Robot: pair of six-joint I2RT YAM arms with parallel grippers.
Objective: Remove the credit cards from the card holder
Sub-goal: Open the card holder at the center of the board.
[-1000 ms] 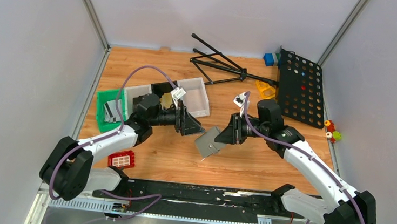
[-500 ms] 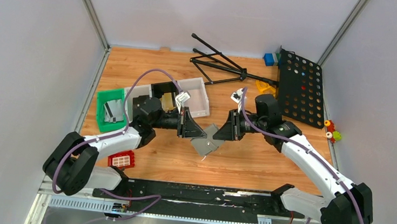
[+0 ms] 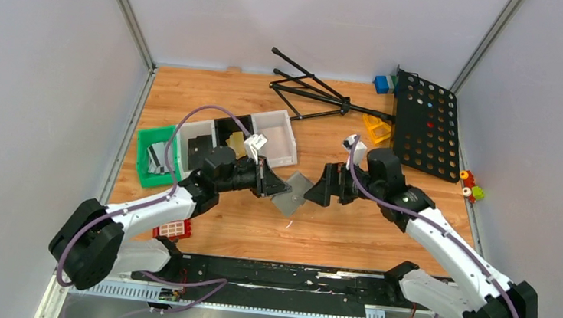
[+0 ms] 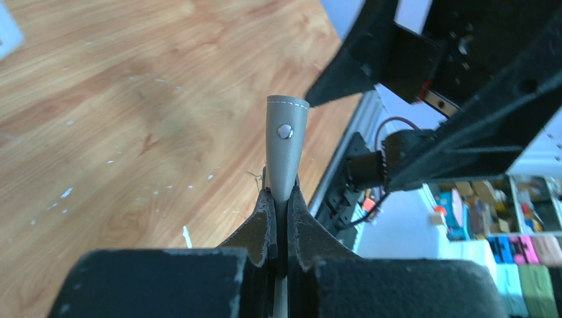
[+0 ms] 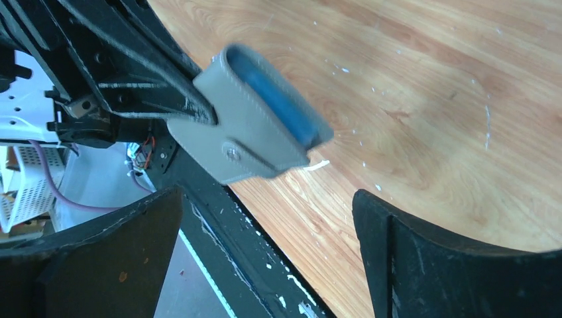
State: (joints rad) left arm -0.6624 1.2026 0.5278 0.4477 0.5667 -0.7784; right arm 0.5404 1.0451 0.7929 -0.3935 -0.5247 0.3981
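Card holder [image 3: 292, 194] looked light, floppy; left end effector [image 4: 279, 196] pinched its end away from the snap tab; right end effector [image 5: 264, 199] gaped wide; credit cards unseen, likely stiff, slick, so grip by edges

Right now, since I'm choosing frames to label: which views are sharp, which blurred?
Right wrist: card holder smeared by blur, table behind it crisp. Left wrist: holder's snap and stitching sharp, left claw dark. Top external: evenly lit, sharp.
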